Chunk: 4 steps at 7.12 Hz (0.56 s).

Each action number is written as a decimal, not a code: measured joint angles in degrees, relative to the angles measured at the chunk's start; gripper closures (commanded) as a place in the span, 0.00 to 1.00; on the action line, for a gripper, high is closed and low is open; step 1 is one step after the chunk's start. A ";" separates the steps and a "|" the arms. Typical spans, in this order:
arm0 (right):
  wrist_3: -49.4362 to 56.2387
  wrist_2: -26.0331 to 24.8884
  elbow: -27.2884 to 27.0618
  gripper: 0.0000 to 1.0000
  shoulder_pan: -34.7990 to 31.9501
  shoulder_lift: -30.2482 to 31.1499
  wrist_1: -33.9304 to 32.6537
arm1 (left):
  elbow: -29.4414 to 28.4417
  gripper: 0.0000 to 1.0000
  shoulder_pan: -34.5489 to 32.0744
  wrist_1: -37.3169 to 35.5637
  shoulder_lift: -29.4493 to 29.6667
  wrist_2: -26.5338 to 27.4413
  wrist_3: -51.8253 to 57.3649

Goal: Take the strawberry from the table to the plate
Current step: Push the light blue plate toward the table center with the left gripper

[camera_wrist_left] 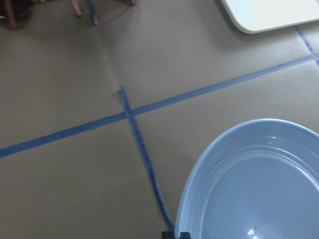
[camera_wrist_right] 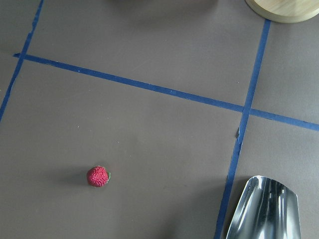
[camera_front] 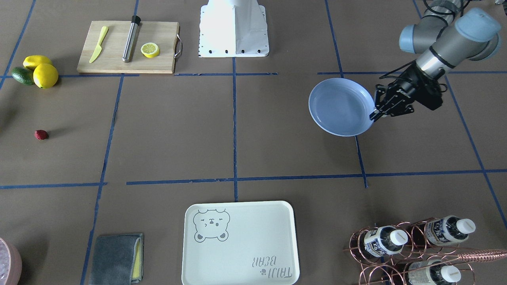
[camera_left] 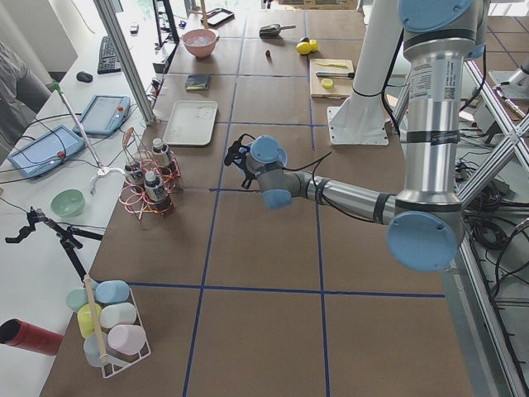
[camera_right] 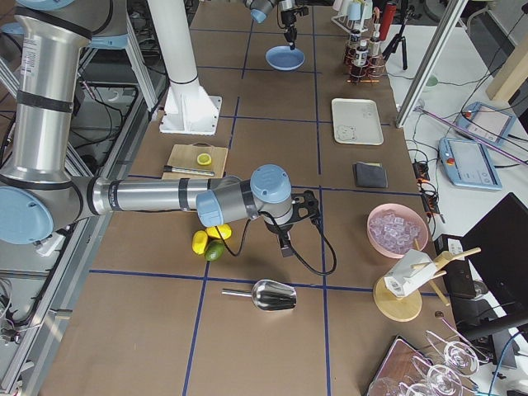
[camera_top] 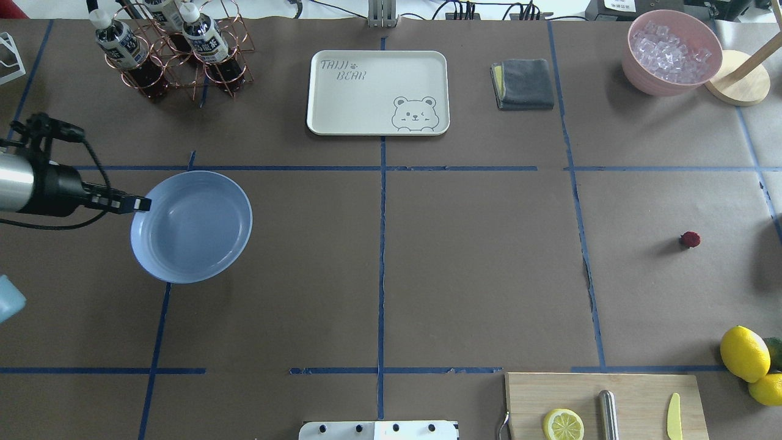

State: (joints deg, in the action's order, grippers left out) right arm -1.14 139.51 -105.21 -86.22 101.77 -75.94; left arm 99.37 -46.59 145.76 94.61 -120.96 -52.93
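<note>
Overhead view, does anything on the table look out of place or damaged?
The round pale-blue plate has its rim pinched by the left gripper, and the brown paper table looks torn beside a blue tape line.

Matt, paper-like brown across the table (camera_top: 476,275) — glossy, smooth pale blue on the plate (camera_top: 195,232) at nine o'clock overhead. Rough, pimpled red on the strawberry (camera_wrist_right: 97,176); mirror-bright metal on the scoop (camera_wrist_right: 266,209) at five o'clock. Pale bare wood for the cutting board (camera_front: 115,59).
</note>
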 measured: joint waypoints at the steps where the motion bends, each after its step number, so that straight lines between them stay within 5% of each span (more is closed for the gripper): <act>1: 0.00 0.02 0.01 0.00 0.00 0.01 0.00 | -2.75 1.00 5.30 -0.26 5.95 3.82 -5.26; 4: 0.00 -0.02 0.08 0.00 0.00 0.01 -0.05 | -13.28 1.00 17.38 -0.44 20.23 14.47 -11.95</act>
State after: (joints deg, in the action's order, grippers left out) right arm -1.14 139.49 -105.12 -86.22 101.78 -75.99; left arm 86.09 -29.21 145.32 114.84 -106.49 -64.87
